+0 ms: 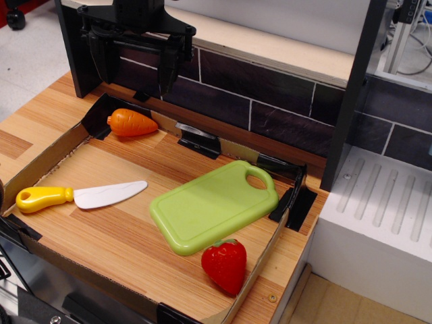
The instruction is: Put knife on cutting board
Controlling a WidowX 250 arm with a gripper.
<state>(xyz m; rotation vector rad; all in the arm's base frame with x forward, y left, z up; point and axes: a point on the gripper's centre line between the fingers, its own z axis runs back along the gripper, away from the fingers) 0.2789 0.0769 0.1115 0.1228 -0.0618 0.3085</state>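
Tool (135,64) hangs empty with fingers apart above the carrot (132,123); knife (79,196) untouched, so next: reach its yellow handle, then carry to cutting board (212,206)

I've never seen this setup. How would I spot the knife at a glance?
Look at the wooden tray with low cardboard walls. Near its left edge, well left of the green cutting board and in front of the orange carrot, lies the knife. It is the only long, thin item: yellow handle, curved white blade.
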